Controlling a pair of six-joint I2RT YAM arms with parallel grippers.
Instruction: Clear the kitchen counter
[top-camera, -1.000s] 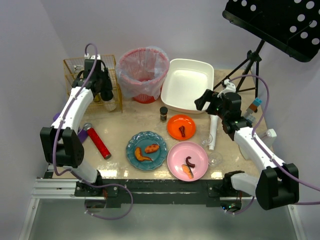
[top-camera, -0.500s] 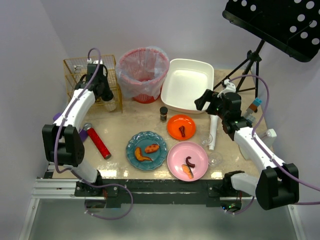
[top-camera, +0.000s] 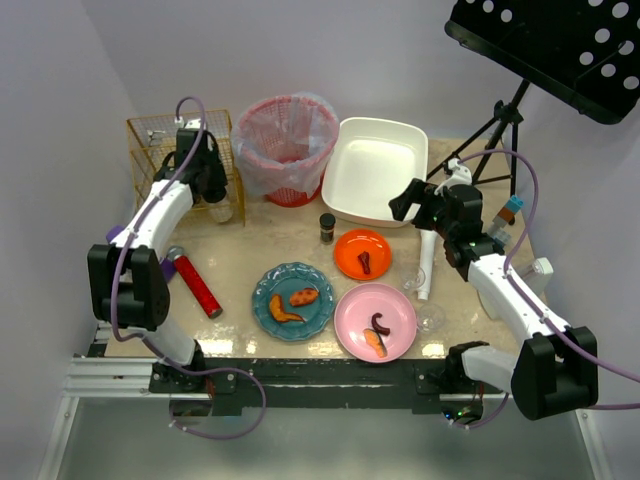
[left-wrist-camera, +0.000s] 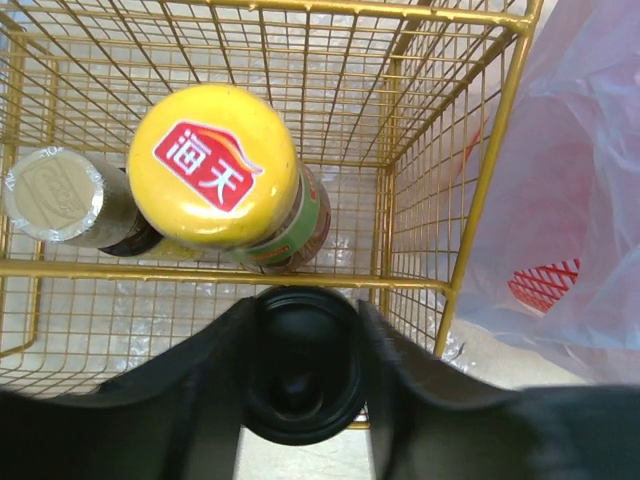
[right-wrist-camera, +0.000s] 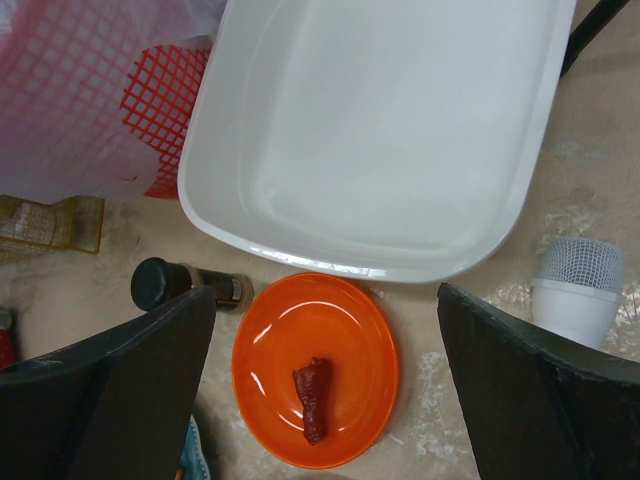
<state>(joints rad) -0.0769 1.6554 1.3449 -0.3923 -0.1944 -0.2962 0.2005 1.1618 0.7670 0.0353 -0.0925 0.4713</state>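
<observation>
The beige kitchen counter (top-camera: 250, 240) holds a teal plate (top-camera: 262, 290), a pink plate (top-camera: 350, 310) and an orange plate (top-camera: 363, 253), each with food scraps. My left gripper (top-camera: 212, 185) is at the front right corner of the gold wire basket (top-camera: 150, 130). In the left wrist view its fingers press both sides of a bottle's black cap (left-wrist-camera: 300, 365). I cannot tell if the bottle is inside the basket. My right gripper (right-wrist-camera: 322, 300) hangs open above the white tub's front right corner, with nothing between the fingers.
In the basket (left-wrist-camera: 200, 272) stand a yellow-lidded jar (left-wrist-camera: 215, 165) and a silver-capped bottle (left-wrist-camera: 55, 195). A pink bin (top-camera: 288, 150) and a white tub (top-camera: 375, 170) sit at the back. A spice jar (top-camera: 327, 226), red cylinder (top-camera: 197, 285), white tube (top-camera: 426, 265) and glass (top-camera: 430, 318) lie about.
My left gripper has come down a little at the basket corner. The black-capped bottle has hardly shifted. The right arm has not moved.
</observation>
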